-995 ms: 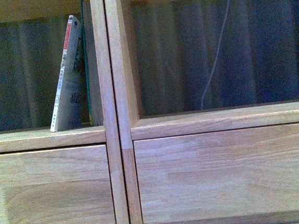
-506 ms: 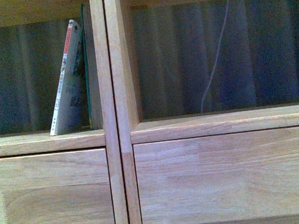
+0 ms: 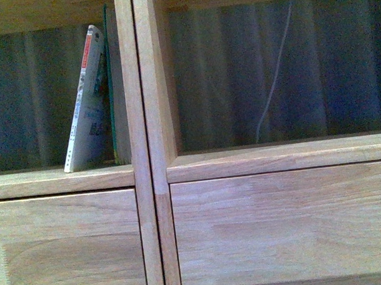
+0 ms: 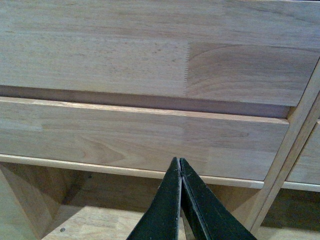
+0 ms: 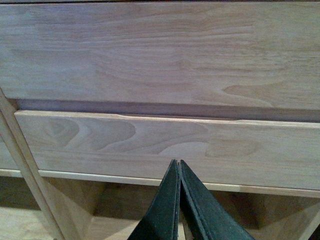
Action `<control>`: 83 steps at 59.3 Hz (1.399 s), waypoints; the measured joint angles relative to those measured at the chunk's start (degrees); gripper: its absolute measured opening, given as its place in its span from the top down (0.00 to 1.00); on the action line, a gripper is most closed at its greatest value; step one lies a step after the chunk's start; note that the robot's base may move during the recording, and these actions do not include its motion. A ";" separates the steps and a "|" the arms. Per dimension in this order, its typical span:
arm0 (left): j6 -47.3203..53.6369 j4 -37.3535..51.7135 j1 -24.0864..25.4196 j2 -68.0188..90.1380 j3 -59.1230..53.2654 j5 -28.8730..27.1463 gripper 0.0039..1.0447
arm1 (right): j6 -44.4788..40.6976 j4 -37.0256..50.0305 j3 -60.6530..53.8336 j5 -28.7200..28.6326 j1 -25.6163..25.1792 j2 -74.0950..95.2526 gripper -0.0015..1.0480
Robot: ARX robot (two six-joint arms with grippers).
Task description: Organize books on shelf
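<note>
both claws (image 4: 180, 167) (image 5: 179, 167) closed, paperback (image 3: 86, 105) leaning

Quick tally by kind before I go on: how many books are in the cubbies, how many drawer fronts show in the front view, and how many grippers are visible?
Books: 2, a whitish paperback with a red band leaning right, and a thin dark-green book upright behind it
Plain light-oak drawer fronts: 2, left and right
Black grippers: 2, left gripper and right gripper, both closed and empty
Total: 6
</note>
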 joint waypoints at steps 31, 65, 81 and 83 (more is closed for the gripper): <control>0.11 -5.81 0.00 -9.01 -2.51 -0.02 0.98 | -0.04 -8.85 -2.14 0.11 -0.02 -11.52 0.97; 0.13 -16.26 0.00 -19.17 -2.49 -0.02 0.87 | -0.17 -8.87 -2.14 0.13 0.00 -11.58 0.73; 0.13 -16.26 0.00 -19.17 -2.49 -0.02 0.43 | -0.17 -8.87 -2.14 0.13 0.00 -11.58 0.30; 0.13 -16.26 0.00 -19.17 -2.49 -0.02 0.37 | -0.17 -8.87 -2.14 0.13 0.00 -11.58 0.26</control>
